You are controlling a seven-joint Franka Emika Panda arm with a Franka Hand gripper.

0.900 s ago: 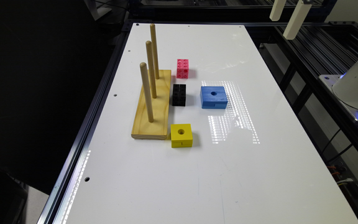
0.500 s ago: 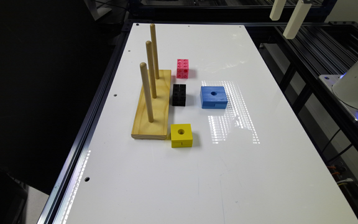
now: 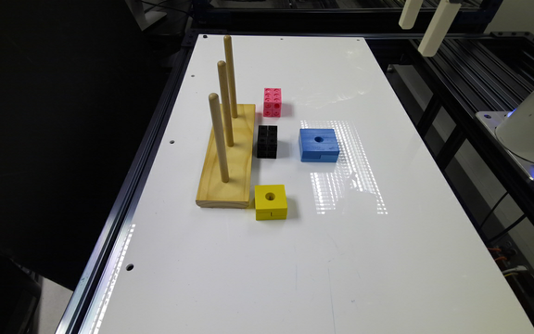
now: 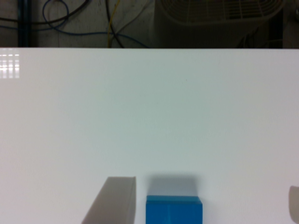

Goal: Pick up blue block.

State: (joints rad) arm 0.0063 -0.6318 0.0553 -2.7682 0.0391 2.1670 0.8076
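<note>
**Claw spread wide, high above the blue block**

The claw point(image 3: 416, 40) hangs high over the far right corner of the tabletop point(image 3: 295, 278), as the exterior view has it. In the wrist view the claw point(image 4: 208, 186) is released: its two fingers point(image 4: 114, 203) stand wide apart, holding nothing, and the blue block point(image 4: 174, 211) shows between them, down on the white surface.

On the tabletop there are four blocks and one peg stand:
- One blue block point(image 3: 319, 144), about midway between the two long edges, in the far half.
- One black block point(image 3: 267, 141), just beside the blue one, toward the exterior view's left.
- One pink block point(image 3: 272, 102), farther back, nearer the far edge.
- One yellow block point(image 3: 270, 201) with a round hole, nearer the near edge, at the corner of the stand.
- One wooden stand point(image 3: 230, 174) with three upright pegs point(image 3: 219, 137), lying along the long edge on the exterior view's left.

The blue block lies flat, its round hole facing up. A notch shows in the lower edge of the side facing the near edge. It looks about square, so no long axis can be told; its sides run roughly in line with the tabletop's edges.
</note>
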